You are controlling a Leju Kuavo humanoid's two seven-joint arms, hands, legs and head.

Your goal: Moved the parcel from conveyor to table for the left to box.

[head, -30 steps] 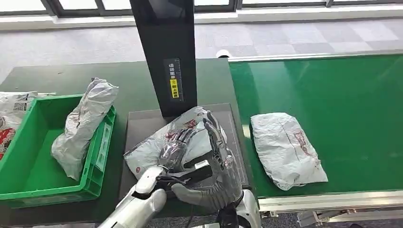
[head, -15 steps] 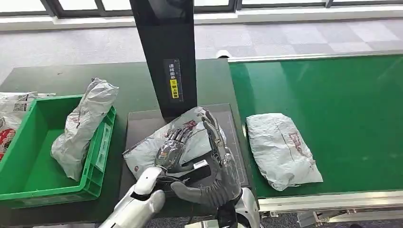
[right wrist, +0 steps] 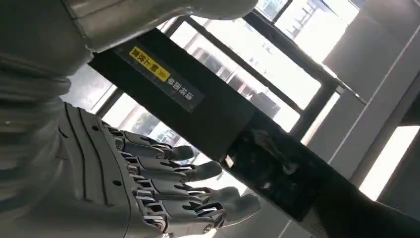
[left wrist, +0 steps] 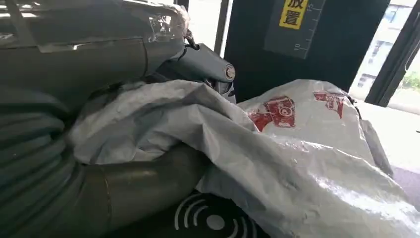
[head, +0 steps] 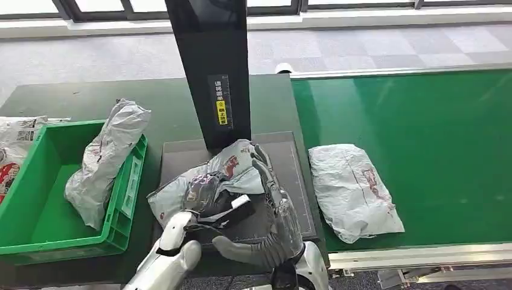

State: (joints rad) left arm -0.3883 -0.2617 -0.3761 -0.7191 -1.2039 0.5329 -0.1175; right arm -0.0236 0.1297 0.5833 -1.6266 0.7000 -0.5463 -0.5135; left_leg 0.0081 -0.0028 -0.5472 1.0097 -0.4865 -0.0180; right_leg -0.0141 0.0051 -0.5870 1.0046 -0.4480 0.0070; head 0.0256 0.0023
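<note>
While the left robot hand (head: pixel 205 194) grips the near edge of the grey parcel (head: pixel 232 166), which lies on the dark pad (head: pixel 290 151) on the desk (head: pixel 90 96) at the foot of the black scanner post (head: pixel 208 66), the right robot hand (head: pixel 275 205) stands just beside it, fingers spread and holding nothing. In the left wrist view the film is bunched between thumb (left wrist: pixel 138 183) and fingers. To do this well, I judge the left should keep a firm hold on the slack plastic, lift clear of the pad before swinging toward the green box (head: pixel 36 199) on its far side, and avoid the parcel already leaning there (head: pixel 105 157). Another parcel (head: pixel 350 190) waits on the green conveyor (head: pixel 435 121) beyond the right robot hand.
</note>
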